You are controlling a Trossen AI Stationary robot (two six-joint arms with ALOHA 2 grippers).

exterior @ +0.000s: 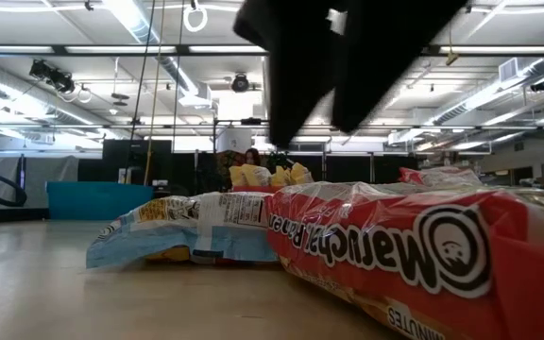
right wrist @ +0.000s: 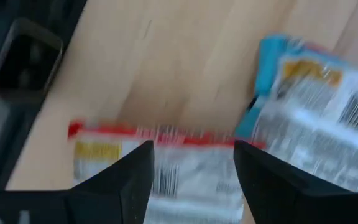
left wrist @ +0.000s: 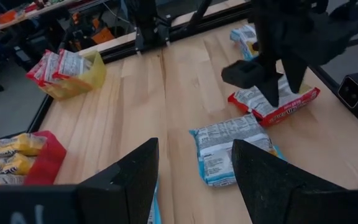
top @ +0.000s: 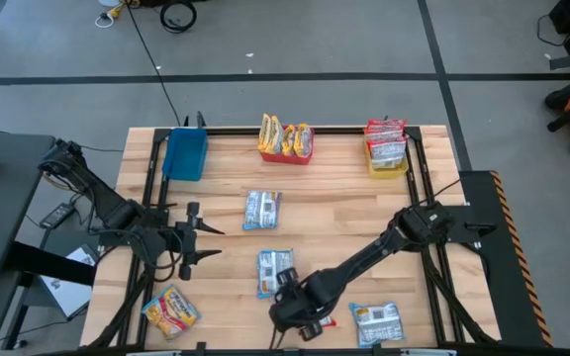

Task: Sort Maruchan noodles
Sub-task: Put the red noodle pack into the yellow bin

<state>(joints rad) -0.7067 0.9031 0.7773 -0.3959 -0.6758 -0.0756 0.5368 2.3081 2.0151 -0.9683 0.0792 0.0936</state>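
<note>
My right gripper (top: 305,314) (right wrist: 191,152) is open near the table's near edge. It hovers over a red-and-white noodle packet (right wrist: 188,180) (exterior: 414,255) lying flat, a finger over each side of it. The low view shows the fingertips clear above it. A blue-and-white packet (right wrist: 316,118) (top: 275,272) lies flat just beyond it. Two more blue-and-white packets (top: 262,210) (top: 377,321) and a yellow-orange one (top: 171,310) also lie flat on the table. My left gripper (top: 211,243) (left wrist: 194,149) is open and waits at the table's left side.
Three bins stand along the far edge. The blue bin (top: 184,153) shows no packets. The red bin (top: 287,155) holds yellow packets, and the yellow bin (top: 387,168) holds red-and-white ones. A black frame rail (top: 265,130) borders the table. Bare wood lies between the bins and the loose packets.
</note>
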